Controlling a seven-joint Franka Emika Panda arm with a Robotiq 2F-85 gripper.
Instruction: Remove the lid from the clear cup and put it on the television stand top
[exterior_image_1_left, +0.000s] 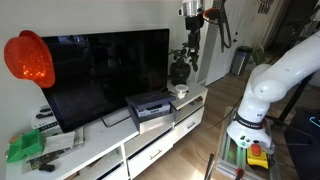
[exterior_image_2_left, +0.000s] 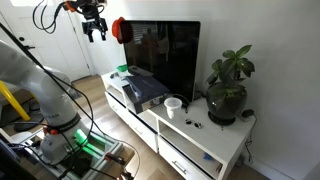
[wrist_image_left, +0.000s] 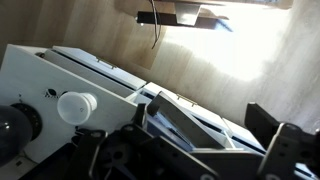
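The clear cup (exterior_image_2_left: 173, 107) stands on the television stand top (exterior_image_2_left: 205, 140), between a grey box-shaped device and a potted plant. The whitish lid (exterior_image_2_left: 173, 101) sits on the cup. Both exterior views show the cup; it also shows here (exterior_image_1_left: 181, 92), on the stand top (exterior_image_1_left: 100, 140). In the wrist view the cup with its lid (wrist_image_left: 76, 105) is a short white cylinder at the left. My gripper (exterior_image_2_left: 95, 33) hangs high in the air, far above the stand, open and empty. It also shows in an exterior view (exterior_image_1_left: 192, 38), and its dark fingers (wrist_image_left: 200, 150) frame the wrist view.
A large television (exterior_image_2_left: 165, 55) stands along the back of the stand. The grey device (exterior_image_2_left: 140, 90) lies beside the cup, and the dark pot with a plant (exterior_image_2_left: 228, 98) is on the cup's other side. Green items (exterior_image_1_left: 25, 148) lie at the stand's end. Small dark bits (exterior_image_2_left: 192, 124) lie near the cup.
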